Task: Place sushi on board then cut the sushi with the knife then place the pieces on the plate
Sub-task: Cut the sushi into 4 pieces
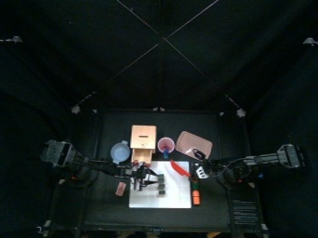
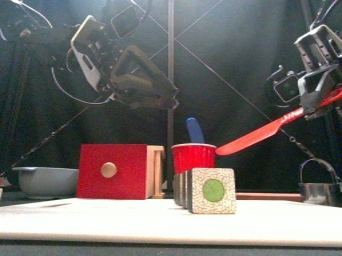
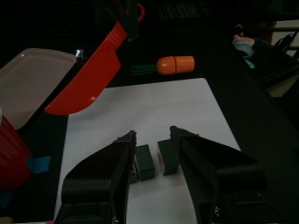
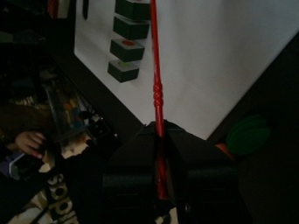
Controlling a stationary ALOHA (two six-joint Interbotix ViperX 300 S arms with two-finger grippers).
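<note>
Sushi roll [image 2: 211,190]: the front view shows the end block's face; the blocks behind are mostly hidden, count unreadable. In the left wrist view its flanks are covered by the left gripper [image 3: 152,134]. In the right wrist view it is cut off at the edge.
Red knife [image 4: 155,70]: handle hidden inside the right gripper [image 4: 159,140].
Red cup [image 2: 194,158]: base hidden behind the roll.
Pink tray [image 3: 35,83]: cut off at the left wrist view's edge.
Orange toy [image 1: 195,197]: a carrot with green leaves.

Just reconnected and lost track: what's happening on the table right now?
The right claw holds the red knife, its blade raised in the air over the white board. The sushi roll stands on the board. The left claw hangs open above the roll, not touching it.
</note>
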